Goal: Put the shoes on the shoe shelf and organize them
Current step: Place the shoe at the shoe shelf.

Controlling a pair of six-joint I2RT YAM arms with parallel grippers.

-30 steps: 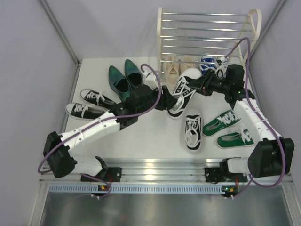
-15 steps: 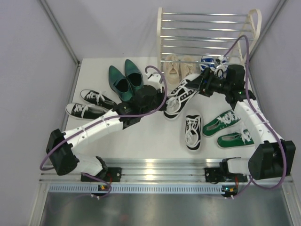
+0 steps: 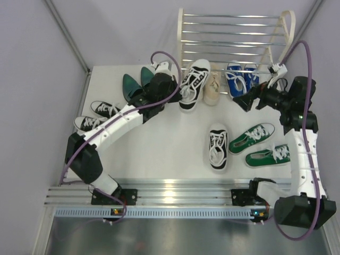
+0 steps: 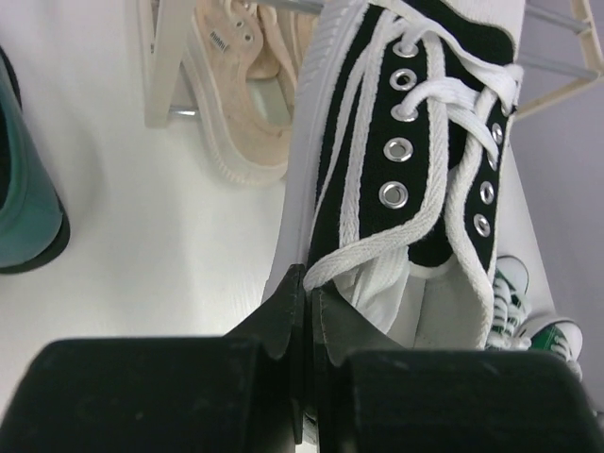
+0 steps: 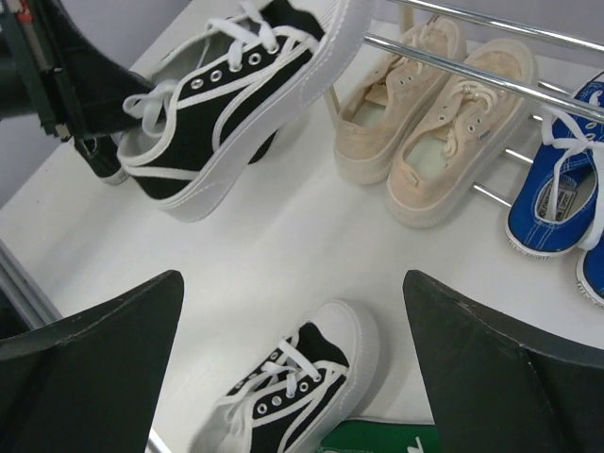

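At the far edge of the white surface (image 3: 159,151), seen from above: the shoe shelf (image 3: 234,40), upright against the back wall, chrome bars between cream side frames. On its bottom tier, beige lace-ups (image 3: 213,87) to the left, blue sneakers (image 3: 241,78) to the right. Left end effector (image 3: 177,91) clamped on the heel of a black-and-white sneaker (image 3: 194,79), toe pointing at the shelf's bars, just beside the beige lace-ups. Right end effector (image 3: 240,101) spread wide, gripping nothing, just in front of the blue sneakers. Elsewhere on the surface: dark green dress shoes (image 3: 133,87) left of the left arm and partly hidden by it; a black-and-white pair (image 3: 106,110) near the left edge; a second black-and-white sneaker (image 3: 218,146) alone in the middle; green sneakers (image 3: 255,135) side by side just right of it.

From the left wrist: fingers pressed together on the sneaker's white heel rim, a flat lace end lying at the pinch. Beige lace-ups beyond the sneaker's side, next to a cream shelf post.

From the right wrist: fingers (image 5: 94,368) far apart at the two sides, only bare surface, the second black-and-white sneaker and part of a green sneaker between them. Held sneaker at upper left, tilted; sole touching the surface or not, cannot tell. Beige lace-ups and blue sneakers beneath a chrome bar.
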